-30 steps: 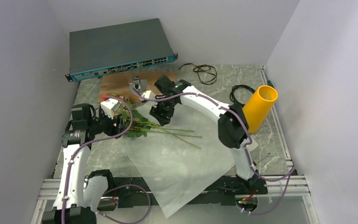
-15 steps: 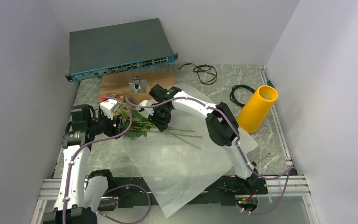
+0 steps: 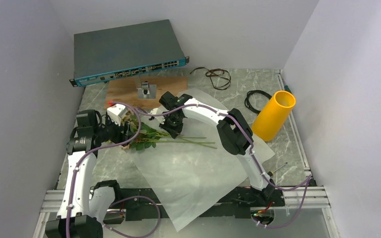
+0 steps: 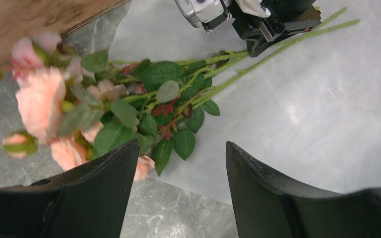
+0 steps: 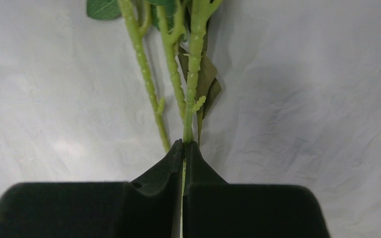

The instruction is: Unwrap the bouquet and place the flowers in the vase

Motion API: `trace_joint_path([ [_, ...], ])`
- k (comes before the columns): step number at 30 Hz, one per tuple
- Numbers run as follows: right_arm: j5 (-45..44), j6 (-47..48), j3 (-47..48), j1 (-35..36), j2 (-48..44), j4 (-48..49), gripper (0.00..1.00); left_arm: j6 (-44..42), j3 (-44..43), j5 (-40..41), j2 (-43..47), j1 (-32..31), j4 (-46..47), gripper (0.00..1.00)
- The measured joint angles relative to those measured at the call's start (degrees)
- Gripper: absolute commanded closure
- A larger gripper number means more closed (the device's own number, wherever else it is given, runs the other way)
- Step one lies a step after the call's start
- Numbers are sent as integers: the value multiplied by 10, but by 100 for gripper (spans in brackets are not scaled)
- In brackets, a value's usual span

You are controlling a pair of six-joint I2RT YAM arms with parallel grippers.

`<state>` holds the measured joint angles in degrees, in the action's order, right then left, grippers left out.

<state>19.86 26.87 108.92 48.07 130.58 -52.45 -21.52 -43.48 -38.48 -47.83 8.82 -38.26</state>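
right tool [image 5: 183, 147] is pinched shut on one stem [image 5: 195, 59] left of the vase [image 3: 276, 115], left tool [image 4: 181, 148] open; looks light and bendy, so I'd hold mid-stem.

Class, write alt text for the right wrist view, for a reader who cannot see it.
The right end effector, black and shut, pinches one green flower stem at the bottom centre of the picture. Two more stems lie just left of it on crinkled white paper.

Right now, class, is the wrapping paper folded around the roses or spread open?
Spread open: the white paper lies flat on the table, and the roses rest loose with bare stems on top, nothing wrapped around them.
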Motion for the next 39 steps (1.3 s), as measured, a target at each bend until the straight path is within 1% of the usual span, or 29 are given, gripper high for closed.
trace_joint_path([
  [5, -1, -7, -8, 0, -1, 7, 100, -2, -3, -8, -15, 0, 0, 29],
  [10, 0, -27, -27, -3, -17, 20, 100, -2, -24, -21, -39, 1, -2, 29],
  [13, 3, -44, -45, -8, -40, 31, 100, 0, -38, -34, -47, 1, -1, 28],
  [17, 17, -69, -72, -28, -78, 57, 100, 13, -54, -59, -62, 1, -1, 23],
  [25, 52, -84, -142, -71, -140, 96, 100, 11, -58, -83, -89, 1, 6, 22],
  [29, 66, -84, -160, -78, -148, 101, 100, -26, -58, -80, -106, -16, 11, 22],
  [33, 84, -78, -184, -86, -161, 101, 100, -85, -57, -61, -123, -72, 27, 22],
  [36, 95, -70, -208, -98, -182, 100, 100, -146, -57, -44, -142, -124, 56, 23],
  [39, 108, -62, -230, -111, -208, 99, 100, -212, -57, -35, -180, -161, 91, 22],
])
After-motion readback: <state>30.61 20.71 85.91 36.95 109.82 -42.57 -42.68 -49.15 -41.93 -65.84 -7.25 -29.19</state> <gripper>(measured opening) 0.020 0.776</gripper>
